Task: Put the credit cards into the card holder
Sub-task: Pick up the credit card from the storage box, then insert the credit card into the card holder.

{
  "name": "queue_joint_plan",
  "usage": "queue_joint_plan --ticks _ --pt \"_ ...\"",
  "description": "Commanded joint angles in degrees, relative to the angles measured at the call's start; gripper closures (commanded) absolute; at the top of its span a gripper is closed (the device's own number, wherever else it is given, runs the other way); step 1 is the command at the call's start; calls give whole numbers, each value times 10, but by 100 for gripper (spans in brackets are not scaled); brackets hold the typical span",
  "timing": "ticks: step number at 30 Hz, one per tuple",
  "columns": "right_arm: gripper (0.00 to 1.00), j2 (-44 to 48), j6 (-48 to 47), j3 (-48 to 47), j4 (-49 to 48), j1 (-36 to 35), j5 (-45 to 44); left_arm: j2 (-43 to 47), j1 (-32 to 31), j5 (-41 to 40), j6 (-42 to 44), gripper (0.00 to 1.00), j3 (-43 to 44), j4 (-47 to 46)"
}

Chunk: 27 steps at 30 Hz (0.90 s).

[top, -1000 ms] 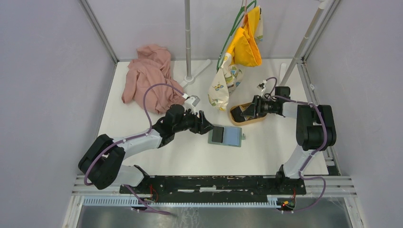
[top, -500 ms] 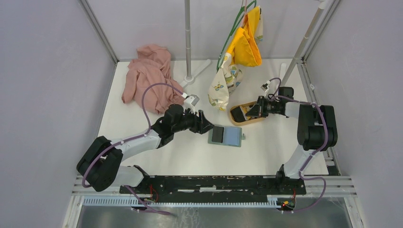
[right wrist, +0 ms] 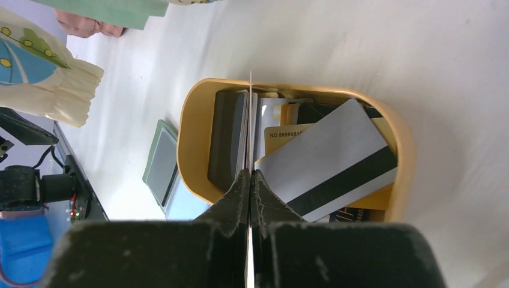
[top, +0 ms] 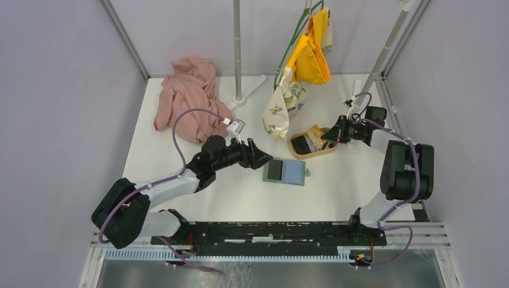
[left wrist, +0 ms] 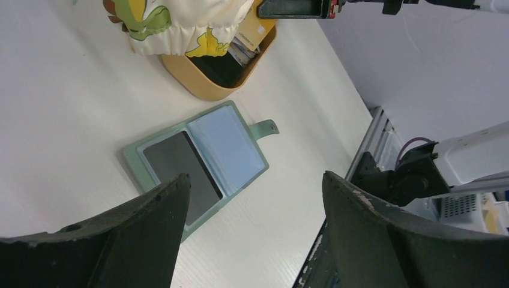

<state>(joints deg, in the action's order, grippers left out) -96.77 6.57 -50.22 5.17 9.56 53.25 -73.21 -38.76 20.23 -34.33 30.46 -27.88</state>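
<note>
**Change:** right tool (top: 329, 135) has drawn back from the oval tray (top: 293, 146); left tool (top: 262, 159) stands wider.

**Top view:** card holder (top: 284, 171) lies open on the surface (top: 240, 198), just beside the left tool, which gapes wide and holds nothing. Credit cards (top: 312, 139) sit in the tray.

**Left wrist view:** patterned cloth (left wrist: 180, 24) covers the tray's far end.

**Right wrist view:** fingers pressed together, apparently on a pale card (right wrist: 249, 120) seen edge-on above the tray.

**Handling:** carry the card to the holder, steady the holder with the left tool, and feed the card's edge into a dark slot.

**Unclear:** the held card's face, the slot openings, the number of cards.
</note>
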Motion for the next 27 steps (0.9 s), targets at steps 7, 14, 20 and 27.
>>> queue_joint_plan --ticks 7,14,20,27 --pt "100 109 15 41 -63 18 60 25 -3 6 -135 8 -68 -218" --pt "100 163 224 175 -348 -28 161 -16 -31 -44 -146 9 -114 -359" --pt "100 190 269 220 -406 -92 179 -58 -94 -143 -104 10 -144 -457" --pt "100 187 323 239 -478 -183 192 -169 -128 -201 -124 19 -178 -655"
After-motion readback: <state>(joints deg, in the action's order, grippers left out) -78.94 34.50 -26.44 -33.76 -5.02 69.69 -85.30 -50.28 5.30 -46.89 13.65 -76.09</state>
